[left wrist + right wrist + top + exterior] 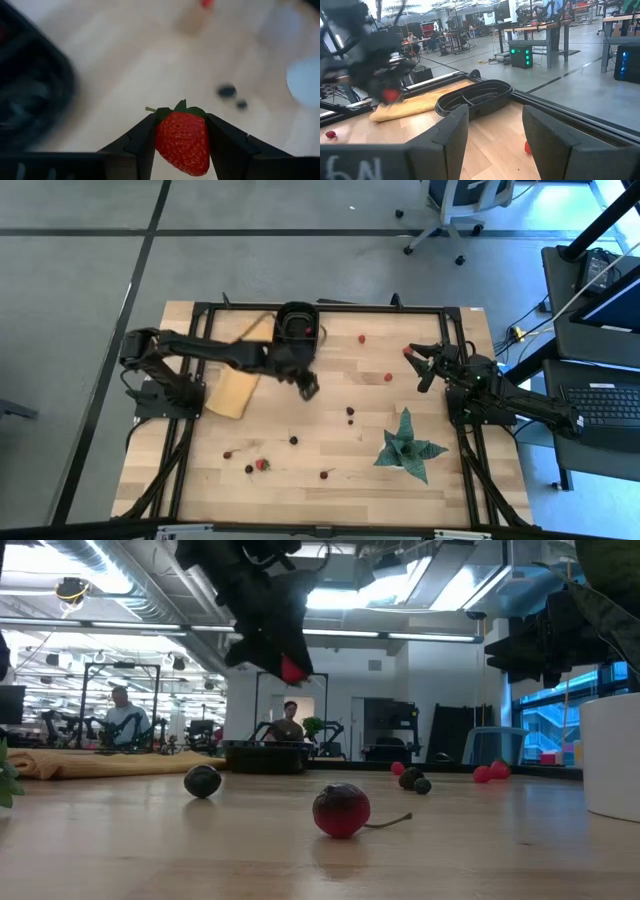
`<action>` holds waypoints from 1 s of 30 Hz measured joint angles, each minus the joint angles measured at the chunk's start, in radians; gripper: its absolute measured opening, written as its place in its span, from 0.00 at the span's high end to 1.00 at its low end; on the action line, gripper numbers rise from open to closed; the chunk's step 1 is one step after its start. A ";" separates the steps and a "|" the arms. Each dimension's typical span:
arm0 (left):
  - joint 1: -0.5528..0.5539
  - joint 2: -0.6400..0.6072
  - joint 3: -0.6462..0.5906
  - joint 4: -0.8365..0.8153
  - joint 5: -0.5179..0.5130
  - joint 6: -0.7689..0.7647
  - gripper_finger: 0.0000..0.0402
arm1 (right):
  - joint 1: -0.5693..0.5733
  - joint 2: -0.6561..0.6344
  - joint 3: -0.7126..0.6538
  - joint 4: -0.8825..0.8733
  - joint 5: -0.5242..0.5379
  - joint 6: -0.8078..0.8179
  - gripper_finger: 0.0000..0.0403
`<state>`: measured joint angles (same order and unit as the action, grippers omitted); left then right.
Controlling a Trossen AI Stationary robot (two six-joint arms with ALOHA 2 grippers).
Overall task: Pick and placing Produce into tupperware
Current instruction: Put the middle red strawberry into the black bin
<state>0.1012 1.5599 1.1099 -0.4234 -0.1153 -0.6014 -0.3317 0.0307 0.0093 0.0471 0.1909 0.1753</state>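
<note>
Strawberry (182, 141), red with green leaves, sits clamped between the left gripper's (309, 388) fingers, lifted above the table just near of the black tupperware (296, 322) at the far edge. Right of it, the right gripper (422, 368) hovers with fingers spread, gripping nothing.

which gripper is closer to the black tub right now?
Left. The left gripper, shut on a strawberry, sits just in front of the black tub. The right gripper, open, is off to the tub's right.
</note>
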 joint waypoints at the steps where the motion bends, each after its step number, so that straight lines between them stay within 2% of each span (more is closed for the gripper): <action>1: 0.026 -0.014 0.000 -0.001 0.000 0.000 0.63 | 0.000 0.000 0.000 0.000 0.000 0.000 0.53; 12: 0.327 -0.045 0.000 0.009 0.014 0.002 0.62 | 0.000 0.000 0.000 0.000 0.003 0.000 0.53; 17: 0.440 -0.041 0.000 0.019 0.016 0.075 0.62 | 0.000 0.000 0.000 0.000 0.003 0.003 0.53; 22: 0.522 -0.041 0.000 0.022 0.017 0.143 0.62 | 0.000 0.000 0.000 0.002 0.021 0.006 0.53; 30: 0.576 0.003 0.002 0.043 0.031 0.249 0.62 | 0.000 0.000 0.000 0.016 0.138 0.076 0.53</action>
<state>0.6770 1.5624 1.1116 -0.3803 -0.0848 -0.3526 -0.3317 0.0307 0.0093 0.0629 0.3293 0.2511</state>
